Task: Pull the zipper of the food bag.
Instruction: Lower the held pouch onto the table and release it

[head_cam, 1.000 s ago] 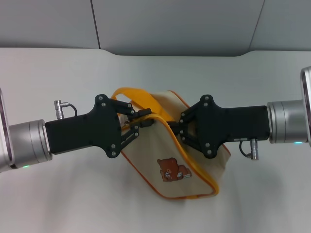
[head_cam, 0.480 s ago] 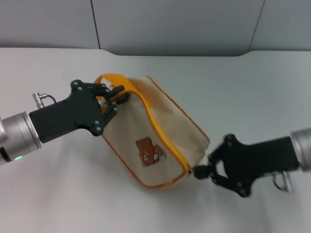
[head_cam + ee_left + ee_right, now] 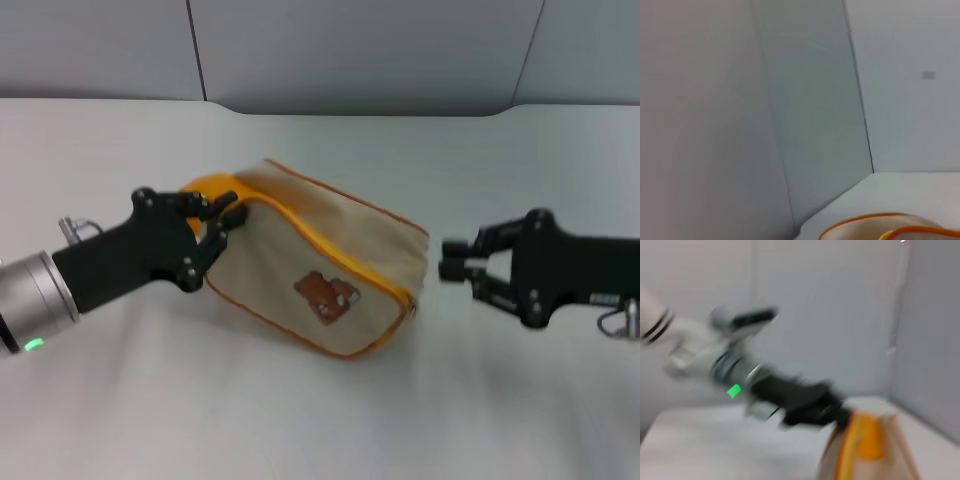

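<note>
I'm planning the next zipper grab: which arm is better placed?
Probably the right. The right gripper, nearly closed, sits just off the food bag's end where the zipper lies; the left gripper grips the far end.

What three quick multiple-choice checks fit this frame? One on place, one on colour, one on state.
1. Where is the left gripper?
A. At the bag's handle end
B. On the bear patch
C. Parked off the table

2. What colour is the bag's zip band?
A. Blue
B. Orange-yellow
C. Green

3. How does the right gripper stand to the bag?
A. Clamped on the zipper pull
B. Pressing the bag flat
C. Apart from it, holding nothing

Answers:
1. A, in the head view its fingers sit at the orange handle on the bag's left end.
2. B, the band along the upper edge is orange-yellow, like the piping.
3. C, bare table shows between its fingertips and the bag's right end, where the zipper pull hangs.
</note>
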`<state>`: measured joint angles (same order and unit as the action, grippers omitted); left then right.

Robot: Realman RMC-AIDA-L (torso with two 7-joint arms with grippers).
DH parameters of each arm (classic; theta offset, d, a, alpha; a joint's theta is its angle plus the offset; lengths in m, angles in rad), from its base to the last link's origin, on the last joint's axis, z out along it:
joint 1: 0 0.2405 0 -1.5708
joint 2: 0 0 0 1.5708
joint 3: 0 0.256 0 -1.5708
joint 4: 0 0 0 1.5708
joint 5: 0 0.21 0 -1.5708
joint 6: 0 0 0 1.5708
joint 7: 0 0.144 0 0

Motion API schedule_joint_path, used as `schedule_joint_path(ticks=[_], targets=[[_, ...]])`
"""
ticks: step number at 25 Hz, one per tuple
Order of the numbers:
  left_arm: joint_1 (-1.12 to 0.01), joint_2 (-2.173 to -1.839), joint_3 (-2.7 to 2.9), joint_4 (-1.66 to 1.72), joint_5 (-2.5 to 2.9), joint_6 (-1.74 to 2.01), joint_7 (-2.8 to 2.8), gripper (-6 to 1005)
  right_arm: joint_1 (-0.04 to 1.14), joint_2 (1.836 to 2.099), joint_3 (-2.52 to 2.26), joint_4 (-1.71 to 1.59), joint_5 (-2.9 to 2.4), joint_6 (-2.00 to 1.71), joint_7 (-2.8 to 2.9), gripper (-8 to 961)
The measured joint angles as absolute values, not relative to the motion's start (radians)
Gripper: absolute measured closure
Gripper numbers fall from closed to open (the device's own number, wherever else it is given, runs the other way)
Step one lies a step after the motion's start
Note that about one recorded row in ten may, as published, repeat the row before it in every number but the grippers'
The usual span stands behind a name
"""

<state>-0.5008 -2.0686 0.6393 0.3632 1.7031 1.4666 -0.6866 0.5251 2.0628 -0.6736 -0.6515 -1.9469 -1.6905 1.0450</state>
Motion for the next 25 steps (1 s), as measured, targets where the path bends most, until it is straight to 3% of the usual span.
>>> schedule_joint_path(ticks=[9,15,17,18,23,25], targets=[[-0.461,-2.073,0.599,0.231,1.702,1.443,-0.695,896,0.518,2.054,-0.589,-0.551,-1.825,-1.685,1.042,717],[-0.449,-2.066,0.596,0.234,1.703,1.501,-0.747,861,0.517,2.054,-0.587,-0.539,-1.822,-1.692,1.043,509],[-0.445,-2.060,0.593,0.247,1.703,1.549,-0.803,850,0.517,2.053,-0.589,-0.527,-1.821,-1.699,1.043,274],[-0.441,-2.050,0.599,0.277,1.708,1.607,-0.875,844,0.517,2.052,-0.591,-0.520,-1.822,-1.705,1.043,249],[-0.449,-2.019,0.673,0.336,1.775,1.734,-1.009,576,0.508,2.036,-0.621,-0.491,-1.867,-1.788,1.030,126],[-0.453,-2.013,0.691,0.340,1.790,1.749,-1.024,496,0.499,2.032,-0.634,-0.487,-1.896,-1.828,1.017,126]])
